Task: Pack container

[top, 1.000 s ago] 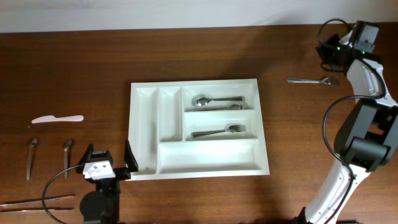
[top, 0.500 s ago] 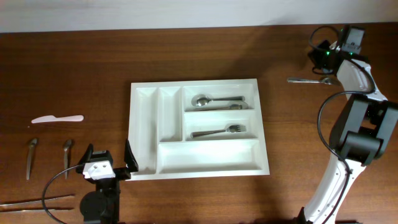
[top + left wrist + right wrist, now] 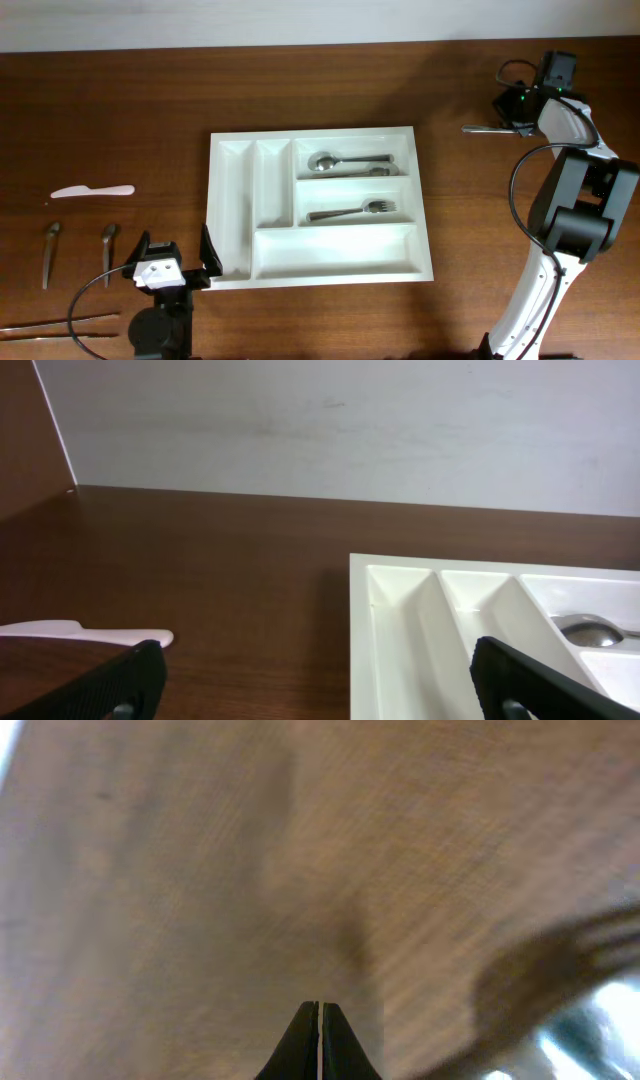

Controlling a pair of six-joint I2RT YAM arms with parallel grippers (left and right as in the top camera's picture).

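Note:
The white container (image 3: 315,132) lies mid-table, with a spoon (image 3: 340,160) in one wide compartment and a fork (image 3: 352,211) in the one below it. My left gripper (image 3: 175,260) stands open at the container's near-left corner with nothing between its fingers; in the left wrist view it (image 3: 320,695) straddles the container's edge (image 3: 400,610). My right gripper (image 3: 518,116) is at the far right, over the tined end of a loose metal fork (image 3: 485,129). The right wrist view is blurred, but its jaws (image 3: 320,1012) are shut with nothing between them.
A white plastic knife (image 3: 92,191), two small spoons (image 3: 50,252) (image 3: 108,241) and a pair of long thin sticks (image 3: 60,325) lie on the left of the brown table. The table's far edge meets a white wall (image 3: 350,420).
My right gripper has swung left and toward the loose fork, staying shut. The left arm and the cutlery have not moved.

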